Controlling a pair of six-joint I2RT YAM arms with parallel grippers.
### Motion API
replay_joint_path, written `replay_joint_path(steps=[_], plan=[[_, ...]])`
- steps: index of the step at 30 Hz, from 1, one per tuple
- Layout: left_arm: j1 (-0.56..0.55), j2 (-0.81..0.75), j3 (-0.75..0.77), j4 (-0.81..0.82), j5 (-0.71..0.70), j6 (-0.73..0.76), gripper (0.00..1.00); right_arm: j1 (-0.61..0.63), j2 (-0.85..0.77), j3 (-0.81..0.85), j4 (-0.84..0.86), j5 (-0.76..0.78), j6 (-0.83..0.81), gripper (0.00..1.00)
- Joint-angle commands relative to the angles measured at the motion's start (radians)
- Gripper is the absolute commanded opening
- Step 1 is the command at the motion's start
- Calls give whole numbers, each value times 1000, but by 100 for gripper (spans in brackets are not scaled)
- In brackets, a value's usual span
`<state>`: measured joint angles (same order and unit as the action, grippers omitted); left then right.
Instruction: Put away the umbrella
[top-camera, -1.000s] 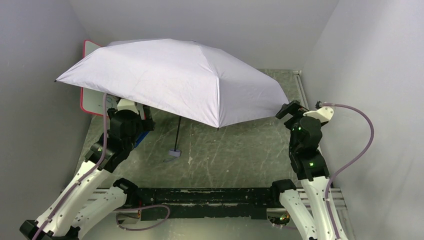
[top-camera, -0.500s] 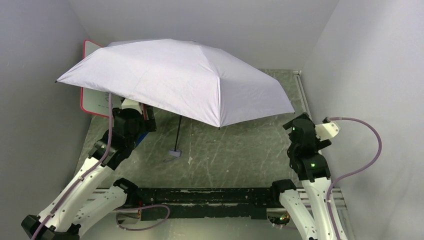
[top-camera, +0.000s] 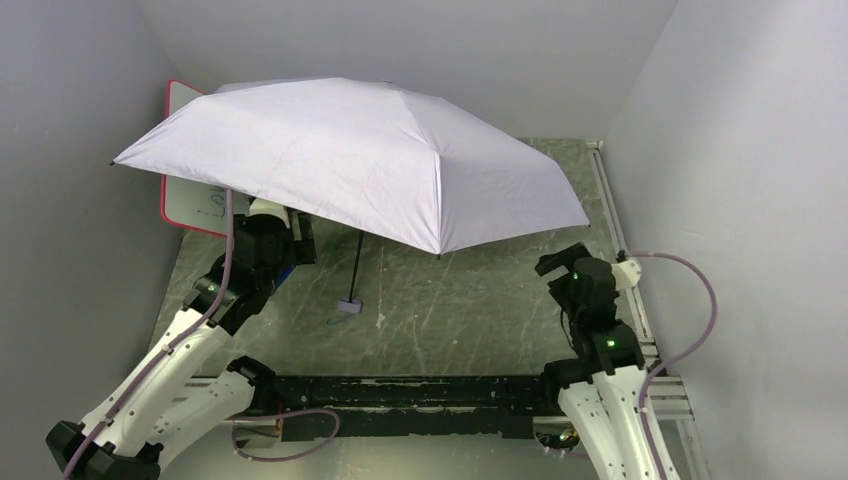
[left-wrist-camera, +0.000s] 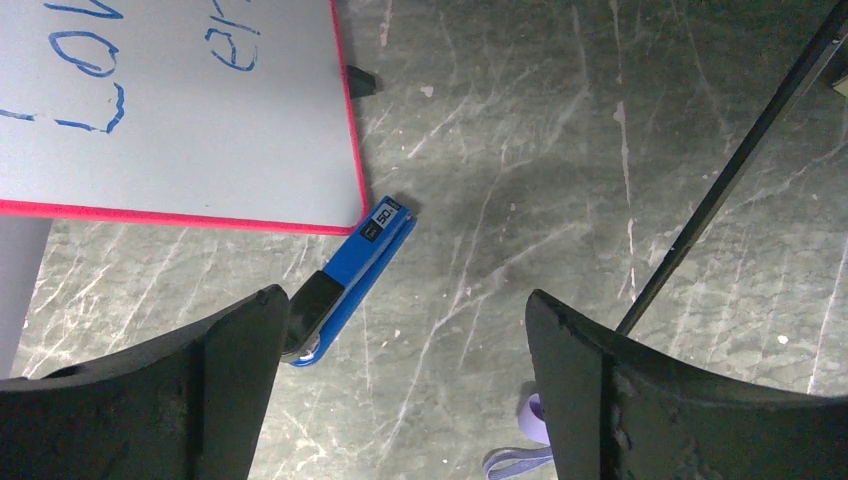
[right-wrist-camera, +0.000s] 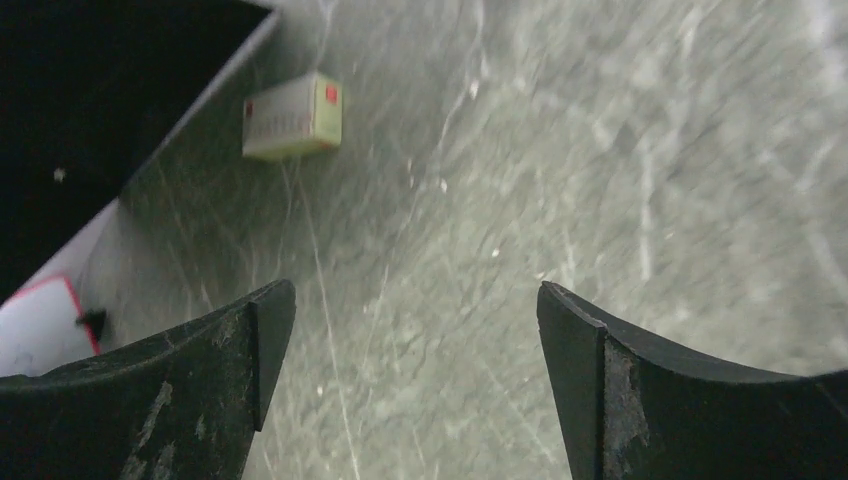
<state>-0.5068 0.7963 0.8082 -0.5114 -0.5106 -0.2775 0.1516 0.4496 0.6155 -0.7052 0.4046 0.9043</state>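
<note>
Lavender-white fabric of the open umbrella (top-camera: 350, 160) spreads over the far left and middle of the table (top-camera: 470, 300). Its thin black shaft (top-camera: 357, 262) slants down from under the canopy to the small grey handle (top-camera: 348, 306), which rests on the tabletop near the centre.

The left gripper (top-camera: 290, 238) sits under the near-left edge of the canopy, just left of the shaft and a little farther back than the handle. Its jaws are spread wide and nothing lies between them. In its wrist view the shaft runs diagonally down from the upper right and disappears behind the right-hand finger (left-wrist-camera: 640, 400), outside the gap. A bit of the lavender wrist loop (left-wrist-camera: 520, 455) shows at the bottom, just beside that finger's inner edge; whether they touch I cannot tell. Below the gap lie a blue stapler (left-wrist-camera: 352, 278) and the corner of a red-framed whiteboard (left-wrist-camera: 170, 110) with blue writing.

The right gripper (top-camera: 556, 263) hangs at the near right, nearer than the canopy's right-hand tip and apart from it. Its jaws are also released wide and empty. Its wrist view is blurred, showing bare scratched tabletop between the fingers (right-wrist-camera: 200, 370) and a small pale box (right-wrist-camera: 292, 116) well beyond them.
</note>
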Motion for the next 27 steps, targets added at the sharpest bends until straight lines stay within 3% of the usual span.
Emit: replay_joint_path(steps=[1, 6, 13, 21, 27], plan=[[4, -3, -4, 19, 29, 5, 92, -3, 17, -121, 217, -233, 17, 94], [4, 3, -2, 16, 29, 5, 91, 3, 77, -204, 401, -349, -49, 94], [5, 6, 0, 9, 22, 4, 91, 72, 97, -337, 630, -395, 21, 93], [5, 17, -1, 19, 57, 13, 89, 375, 253, -417, 927, -158, 28, 94], [6, 27, 0, 22, 79, 18, 88, 552, 477, -392, 1167, -87, -6, 94]])
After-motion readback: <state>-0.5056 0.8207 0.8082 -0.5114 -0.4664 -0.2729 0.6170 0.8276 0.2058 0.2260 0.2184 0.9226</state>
